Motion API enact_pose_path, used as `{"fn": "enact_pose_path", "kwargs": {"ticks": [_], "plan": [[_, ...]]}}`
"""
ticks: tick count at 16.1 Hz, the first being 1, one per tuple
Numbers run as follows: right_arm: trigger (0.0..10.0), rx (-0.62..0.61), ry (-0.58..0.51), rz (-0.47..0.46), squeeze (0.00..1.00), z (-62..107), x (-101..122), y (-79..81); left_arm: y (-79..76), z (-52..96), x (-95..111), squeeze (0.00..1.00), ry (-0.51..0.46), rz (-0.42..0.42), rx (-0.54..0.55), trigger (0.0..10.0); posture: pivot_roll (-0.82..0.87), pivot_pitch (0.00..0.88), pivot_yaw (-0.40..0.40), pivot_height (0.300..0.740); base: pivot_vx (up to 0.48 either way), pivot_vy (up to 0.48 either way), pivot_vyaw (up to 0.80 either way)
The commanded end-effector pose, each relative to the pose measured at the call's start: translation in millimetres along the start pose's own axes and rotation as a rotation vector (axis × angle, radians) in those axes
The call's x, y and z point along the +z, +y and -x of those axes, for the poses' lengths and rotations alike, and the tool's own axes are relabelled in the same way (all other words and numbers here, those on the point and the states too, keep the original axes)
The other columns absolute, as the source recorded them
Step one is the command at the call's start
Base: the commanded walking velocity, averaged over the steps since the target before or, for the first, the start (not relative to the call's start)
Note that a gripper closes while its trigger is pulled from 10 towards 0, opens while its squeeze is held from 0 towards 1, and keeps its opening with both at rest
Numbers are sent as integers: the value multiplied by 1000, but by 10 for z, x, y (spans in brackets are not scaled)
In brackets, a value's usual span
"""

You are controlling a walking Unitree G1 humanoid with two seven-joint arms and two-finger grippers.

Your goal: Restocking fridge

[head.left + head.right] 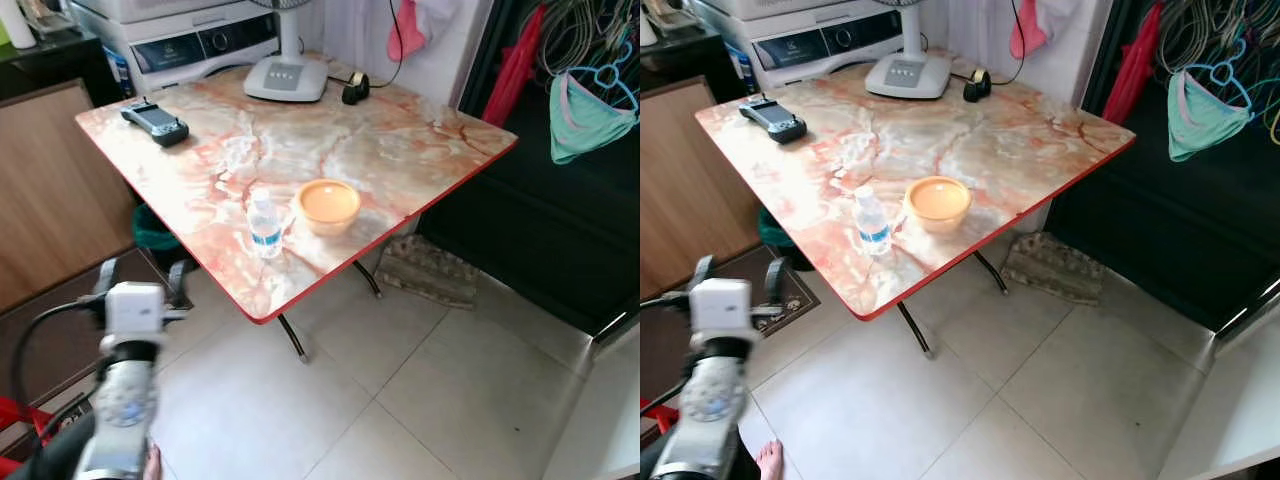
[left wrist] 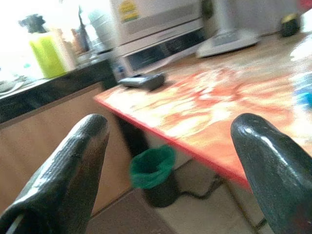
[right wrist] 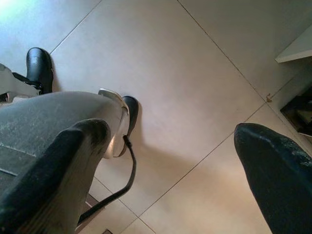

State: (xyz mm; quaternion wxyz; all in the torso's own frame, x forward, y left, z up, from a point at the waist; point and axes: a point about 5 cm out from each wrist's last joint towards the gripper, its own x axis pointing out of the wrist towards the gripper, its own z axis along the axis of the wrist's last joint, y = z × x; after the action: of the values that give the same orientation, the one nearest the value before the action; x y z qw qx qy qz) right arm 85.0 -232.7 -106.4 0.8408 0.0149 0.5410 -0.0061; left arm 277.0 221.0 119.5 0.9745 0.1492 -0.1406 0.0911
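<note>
- My left gripper (image 1: pixel 140 283) is raised in front of me, just short of the table's near edge, fingers spread wide, holding and touching nothing.
- From my left wrist, both black fingers (image 2: pixel 63 175) frame the red-rimmed table edge, with a green bin (image 2: pixel 152 167) on the floor underneath.
- My right gripper (image 3: pixel 165 170) hangs over bare floor tiles (image 3: pixel 161 63), also spread wide and empty.
- Someone's bare toes (image 1: pixel 770 460) show on the floor by my left arm.
- Water bottle (image 1: pixel 264 222) stands upright near the front corner of the marble-pattern table (image 1: pixel 400 130). It has a blue label, too small to read.
- Orange bowl (image 1: pixel 328 205) sits just beside the bottle, to its right.
- Further back near the left edge is a dark handheld device (image 1: pixel 155 122).
- At the far edge are a white fan base (image 1: pixel 287 76) and a small black thing (image 1: pixel 355 88) next to it.
- Behind the table is a white appliance (image 1: pixel 200 40). Its panel writing is too blurry to read.
</note>
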Motion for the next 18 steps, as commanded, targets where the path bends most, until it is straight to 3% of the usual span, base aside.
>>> {"fn": "enact_pose_path", "kwargs": {"ticks": [1, 3, 6, 11, 13, 18], "plan": [[10000, -4, 15, -3, 0, 12, -72, 16, -120, 14, 72, 0, -9, 16, -46, 10000, 131, 21, -36, 740, 0, 0, 0], [10000, -11, 19, -16, 0, 13, -125, 63, -332, 28, 192, 0, -24, 97, -105, 10000, 159, 2, -29, 740, 0, 0, 0], [10000, -13, 35, -11, 0, 19, -181, 93, -411, 107, 319, 0, -11, 134, -136, 10000, 175, 0, -54, 740, 0, 0, 0], [10000, -43, 38, 5, 0, 43, -196, 8, -407, 22, 577, 0, -61, 149, -118, 10000, 212, 0, -46, 740, 0, 0, 0], [10000, -72, 27, -56, 0, 54, -221, -12, -378, 31, 597, 0, -57, 139, -157, 10000, 169, 0, -44, 740, 0, 0, 0], [10000, -52, 51, 44, 0, 51, -236, 17, -436, -94, 720, 0, -83, 190, -197, 10000, 161, 0, -68, 740, 0, 0, 0]]}}
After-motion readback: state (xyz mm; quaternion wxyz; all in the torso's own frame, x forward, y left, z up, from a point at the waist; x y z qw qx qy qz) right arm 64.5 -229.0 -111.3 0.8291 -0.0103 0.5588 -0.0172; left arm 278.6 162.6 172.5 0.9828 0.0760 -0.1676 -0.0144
